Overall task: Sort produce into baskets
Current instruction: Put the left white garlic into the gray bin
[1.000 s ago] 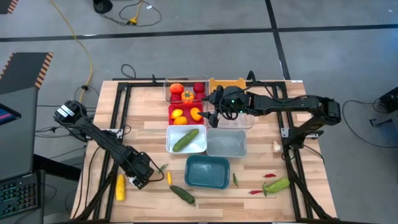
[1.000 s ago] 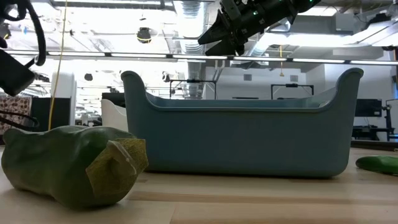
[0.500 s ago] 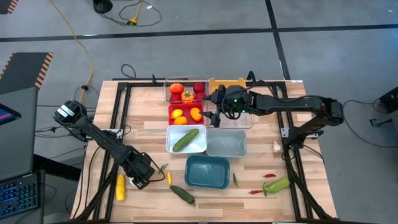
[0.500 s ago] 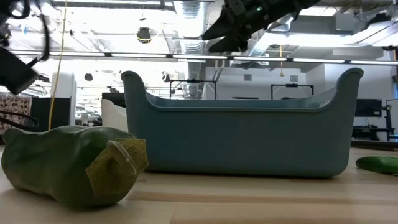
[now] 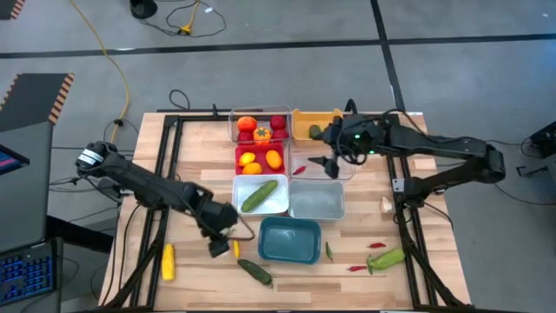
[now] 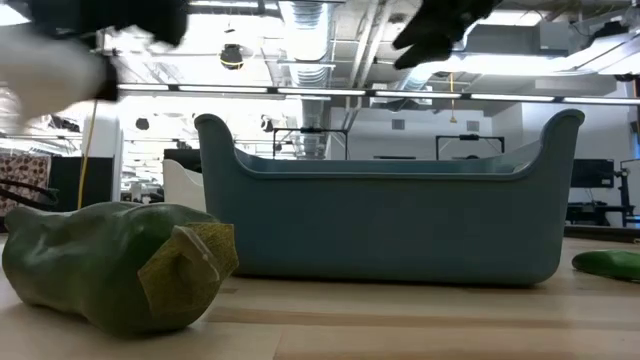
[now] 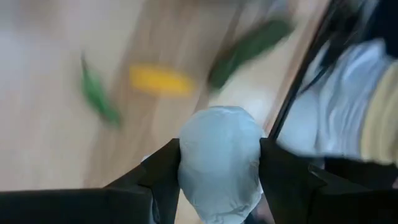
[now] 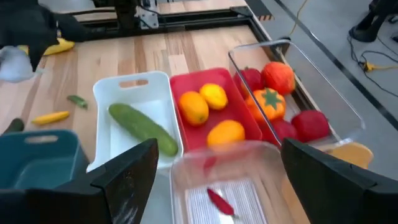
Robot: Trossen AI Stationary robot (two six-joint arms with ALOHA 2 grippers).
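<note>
Two claws here: my left gripper (image 7: 219, 163) is clamped on a white garlic (image 7: 219, 162), just beside the teal basket (image 5: 290, 241). Right gripper (image 8: 214, 167) hangs released over the clear basket (image 8: 249, 174).

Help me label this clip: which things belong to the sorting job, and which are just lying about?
Job: left hand holding garlic; open right hand; teal basket; white basket with cucumber; red basket; loose corn, chili.
Lying about: yellow cable, keyboard.
</note>
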